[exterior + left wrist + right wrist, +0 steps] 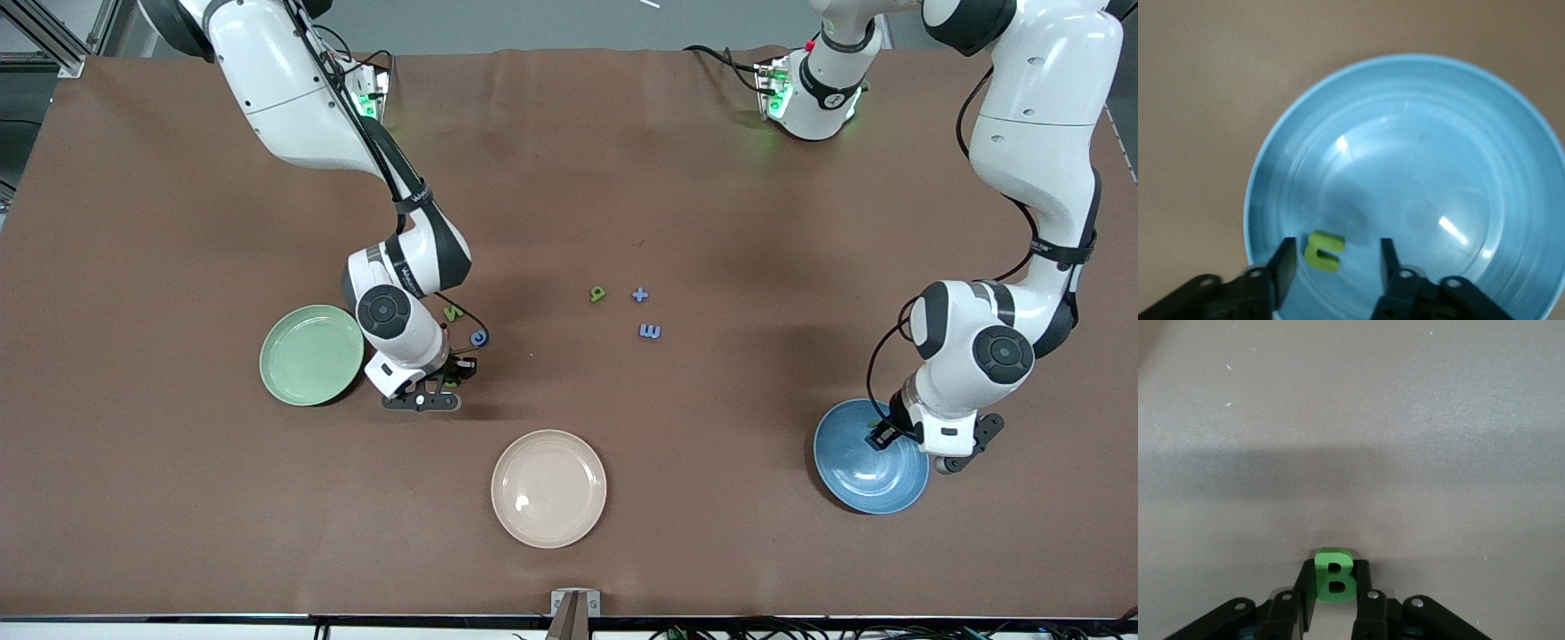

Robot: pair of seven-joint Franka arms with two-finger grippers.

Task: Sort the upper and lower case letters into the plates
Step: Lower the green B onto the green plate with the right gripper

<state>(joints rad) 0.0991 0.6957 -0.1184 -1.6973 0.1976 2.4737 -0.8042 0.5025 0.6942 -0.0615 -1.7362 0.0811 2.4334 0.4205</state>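
Brown table (pixel 622 178); right pincer (pixel 1331 597) half-hides green B (pixel 1333 577).

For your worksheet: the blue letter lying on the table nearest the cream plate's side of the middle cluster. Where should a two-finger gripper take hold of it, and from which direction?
Come straight down from above: the blue letter lies flat on the table, so only its outer edges offer grip. Close the fingers across its two straight outer sides, probably the narrower span. It sits apart from the plus-shaped piece and the green letter, so fingers should have room.
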